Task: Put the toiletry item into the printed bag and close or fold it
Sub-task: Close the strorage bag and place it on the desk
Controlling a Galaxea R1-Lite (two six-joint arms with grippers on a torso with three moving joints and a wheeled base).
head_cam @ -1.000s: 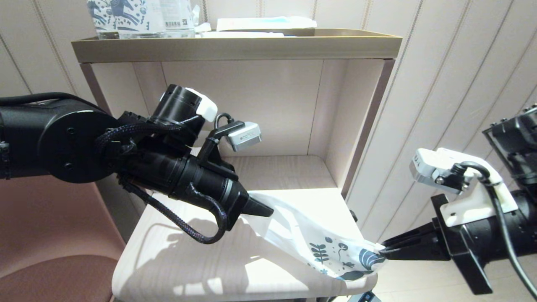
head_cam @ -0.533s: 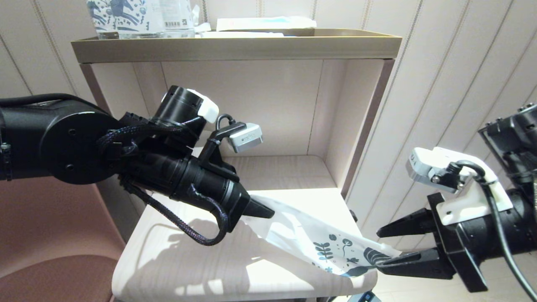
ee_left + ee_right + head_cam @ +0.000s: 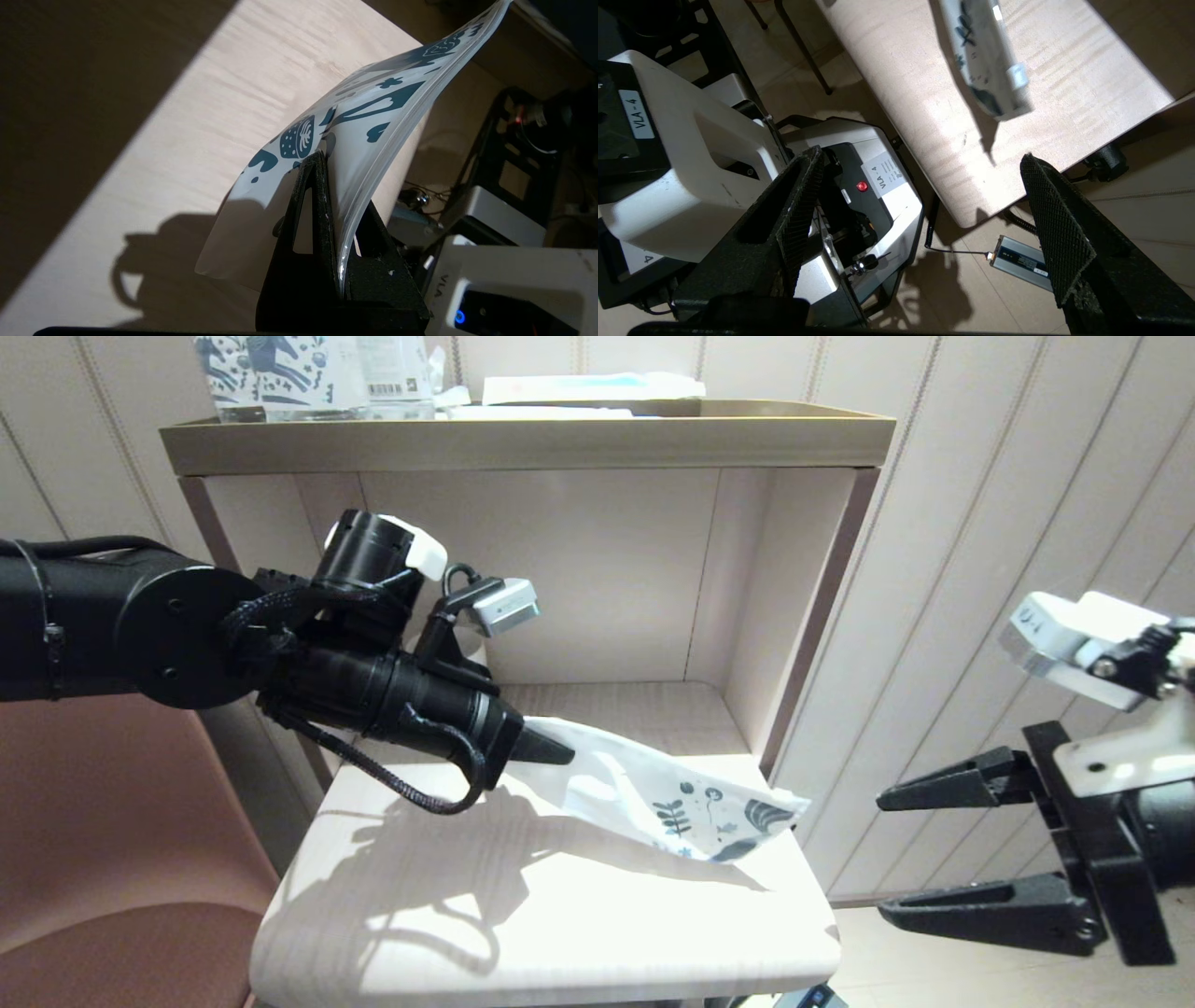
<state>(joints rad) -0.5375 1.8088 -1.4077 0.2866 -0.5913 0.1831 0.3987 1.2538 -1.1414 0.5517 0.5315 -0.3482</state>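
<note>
Right pincer [image 3: 896,854]: released, jaws spread wide, now standing clear of the surface [image 3: 560,933] off its right edge. A second ago it was clenched on the printed end of the printed bag [image 3: 653,793]; half a second ago its jaws were parting around that end. It now touches nothing.

Left pincer [image 3: 560,753]: clenched on the plain white end of the printed bag, as in both earlier frames, and now sits further back toward the open shelf unit [image 3: 523,439]. The left wrist view shows the film pinched between the two black fingers [image 3: 313,205].

Printed bag: held at one end only, its leaf-printed end free and sloping down over the surface near the right edge. A small white zip slider [image 3: 1016,74] shows on it in the right wrist view.

A horse-patterned package [image 3: 308,373] stands on top of the shelf unit.
</note>
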